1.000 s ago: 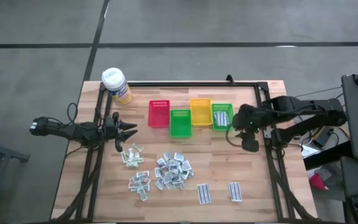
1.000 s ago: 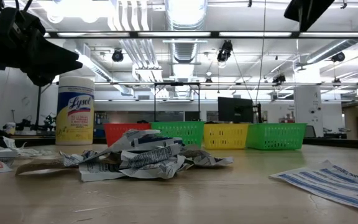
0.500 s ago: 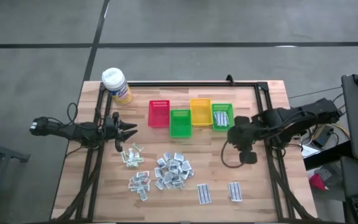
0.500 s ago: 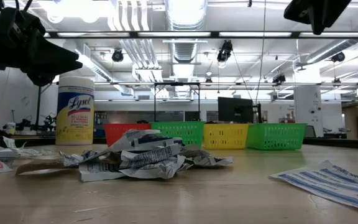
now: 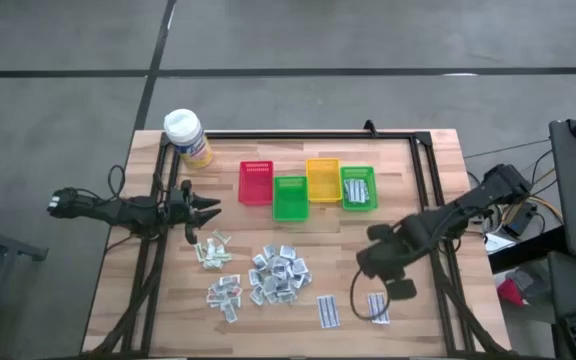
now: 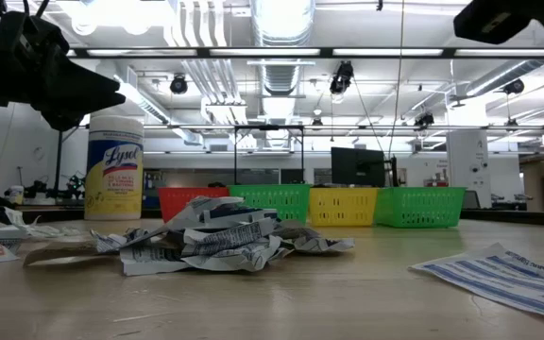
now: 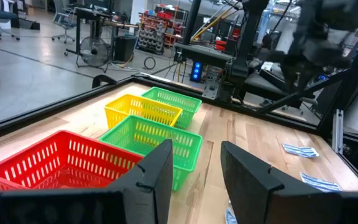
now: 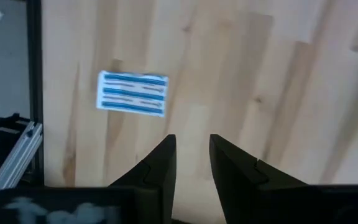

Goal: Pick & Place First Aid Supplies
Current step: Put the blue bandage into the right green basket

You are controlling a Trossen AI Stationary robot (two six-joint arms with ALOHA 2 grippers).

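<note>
Four bins [image 5: 290, 197], two blue-striped strips [image 5: 329, 311]; both grippers [image 5: 205, 212] [image 5: 365, 268] empty, fingers apart.

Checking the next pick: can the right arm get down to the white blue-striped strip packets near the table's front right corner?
Probably yes. The right gripper, fingers slightly apart and empty, hangs beside the white blue-striped strip packets, which lie flat on bare wooden table with nothing between them.

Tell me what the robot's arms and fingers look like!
Both arms are dark, almost black, and thin with knobbly joints. The left gripper and right gripper each end in two flat, wedge-shaped black fingers. Thin black cables loop beside each arm.
</note>
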